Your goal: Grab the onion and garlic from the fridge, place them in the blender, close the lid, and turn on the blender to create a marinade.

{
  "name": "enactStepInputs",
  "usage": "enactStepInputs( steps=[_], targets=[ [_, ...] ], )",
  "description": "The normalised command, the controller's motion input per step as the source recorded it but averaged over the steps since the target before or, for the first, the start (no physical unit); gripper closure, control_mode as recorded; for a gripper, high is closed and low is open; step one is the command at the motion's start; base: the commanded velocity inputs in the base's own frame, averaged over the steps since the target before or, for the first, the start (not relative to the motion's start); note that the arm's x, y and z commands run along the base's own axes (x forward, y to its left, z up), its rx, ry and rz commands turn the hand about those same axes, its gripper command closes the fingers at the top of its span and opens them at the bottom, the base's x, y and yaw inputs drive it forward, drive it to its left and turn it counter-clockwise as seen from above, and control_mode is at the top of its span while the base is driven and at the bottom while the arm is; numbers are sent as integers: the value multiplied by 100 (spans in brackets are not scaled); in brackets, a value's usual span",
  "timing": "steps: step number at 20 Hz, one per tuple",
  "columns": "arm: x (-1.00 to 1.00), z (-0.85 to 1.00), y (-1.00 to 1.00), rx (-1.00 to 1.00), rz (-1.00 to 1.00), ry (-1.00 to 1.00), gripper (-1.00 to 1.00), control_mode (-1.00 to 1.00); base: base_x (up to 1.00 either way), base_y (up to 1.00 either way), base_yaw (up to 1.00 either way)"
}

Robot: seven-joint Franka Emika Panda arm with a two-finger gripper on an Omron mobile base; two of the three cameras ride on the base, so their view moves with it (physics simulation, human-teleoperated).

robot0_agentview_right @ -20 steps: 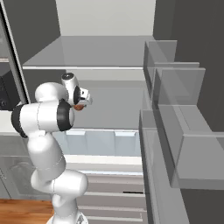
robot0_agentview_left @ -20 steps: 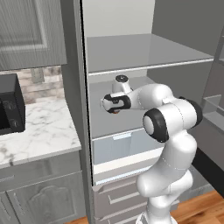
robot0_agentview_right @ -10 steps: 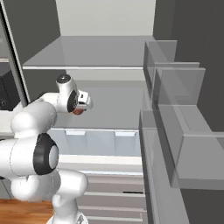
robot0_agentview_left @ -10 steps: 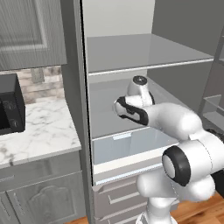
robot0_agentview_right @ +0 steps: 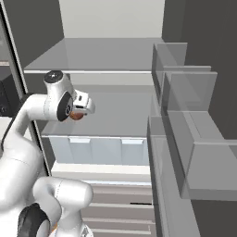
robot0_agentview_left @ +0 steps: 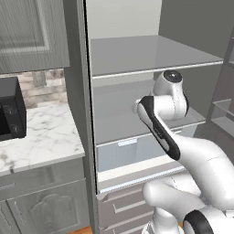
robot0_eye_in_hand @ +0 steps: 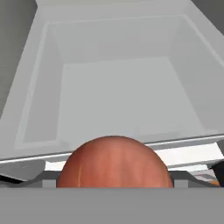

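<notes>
The reddish-orange onion (robot0_eye_in_hand: pixel 113 162) sits right in front of the hand camera, and the right base view shows the onion (robot0_agentview_right: pixel 75 115) tucked under the hand. My gripper (robot0_agentview_right: pixel 77 113) is shut on it, inside the open fridge (robot0_agentview_left: pixel 151 55) just above the middle shelf. Below the onion lies the pale blue-white drawer (robot0_eye_in_hand: pixel 118 87). The fingertips show on either side of the onion. The garlic, the blender and the lid are out of view.
A black box-shaped appliance (robot0_agentview_left: pixel 9 109) stands on the marble counter (robot0_agentview_left: pixel 41 137) left of the fridge. Translucent door shelves (robot0_agentview_right: pixel 185 115) jut out on the right. The pale drawer (robot0_agentview_right: pixel 102 148) and grey lower drawers (robot0_agentview_right: pixel 115 203) sit below the hand.
The arm's elbow has dropped down and back towards the camera, and the forearm now stretches up to the hand. The onion has stayed in the gripper.
</notes>
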Motion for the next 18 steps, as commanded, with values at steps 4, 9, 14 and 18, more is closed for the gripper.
enactStepInputs(
  steps=[4, 9, 14, 18],
  targets=[
    [-100, 100, -21, 0, -1, 0, 100, -100, 0, 0, 0],
    [-100, 85, -5, 0, 2, -4, 100, -100, 0, 0, 0],
    [-79, 43, 0, 0, 8, -5, 100, 100, -20, 0, 5],
    [0, 0, 0, 0, 0, 0, 100, 100, -100, 29, 57]
  ],
)
